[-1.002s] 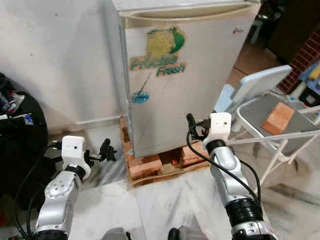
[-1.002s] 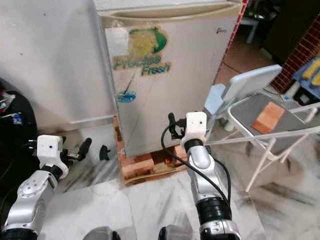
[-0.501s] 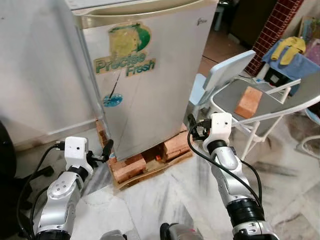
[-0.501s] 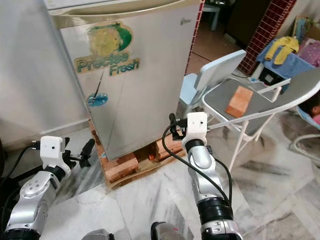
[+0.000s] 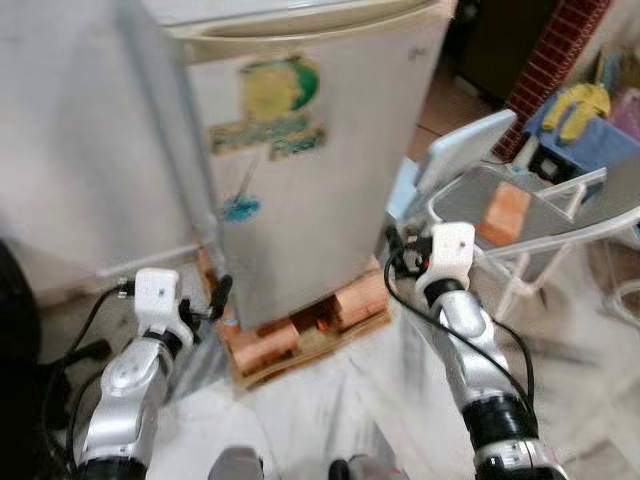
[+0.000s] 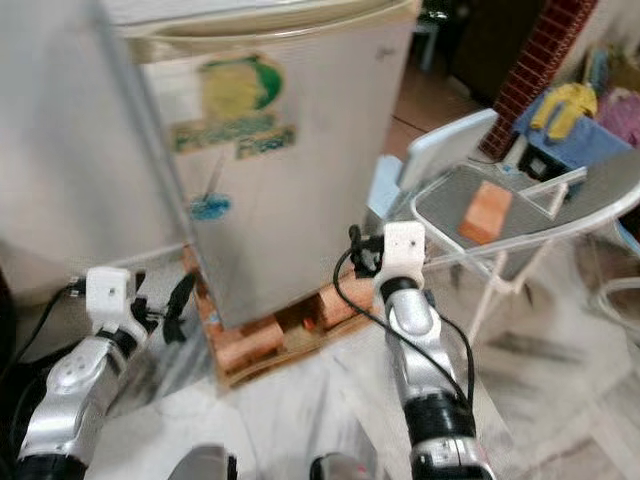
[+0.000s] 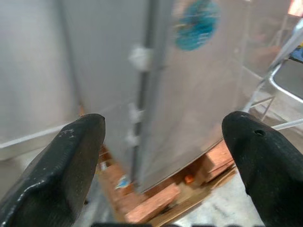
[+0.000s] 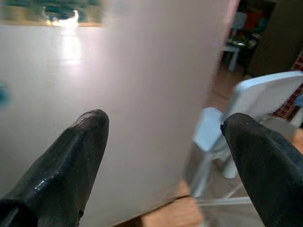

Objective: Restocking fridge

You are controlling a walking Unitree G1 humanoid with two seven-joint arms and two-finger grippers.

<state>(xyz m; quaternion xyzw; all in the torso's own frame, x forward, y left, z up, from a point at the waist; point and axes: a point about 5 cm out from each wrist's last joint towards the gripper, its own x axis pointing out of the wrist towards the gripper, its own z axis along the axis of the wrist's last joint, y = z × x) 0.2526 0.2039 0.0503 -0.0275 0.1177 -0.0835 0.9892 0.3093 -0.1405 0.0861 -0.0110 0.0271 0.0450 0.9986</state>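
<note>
The silver fridge [image 5: 310,180] stands with its door shut, a green and yellow "Precise Fresh" sticker [image 5: 270,115] on the front. My left gripper [image 5: 215,300] is open, low beside the fridge's bottom left corner, and holds nothing. In the left wrist view its fingers [image 7: 71,156] frame the fridge's left edge. My right gripper [image 5: 395,255] is open and empty, near the fridge's lower right edge. The right wrist view has the fridge side [image 8: 142,94] between its fingers [image 8: 75,161].
The fridge rests on red bricks and a wooden board [image 5: 300,335]. A grey folding chair [image 5: 560,215] carrying a brick [image 5: 505,213] stands at the right, with a pale blue chair [image 5: 460,150] behind it. A black object [image 5: 15,330] lies at the far left. White marble floor lies in front.
The whole picture has shifted and is now blurred, so the camera is moving. Both arms have moved a little, and both grippers stay open.
</note>
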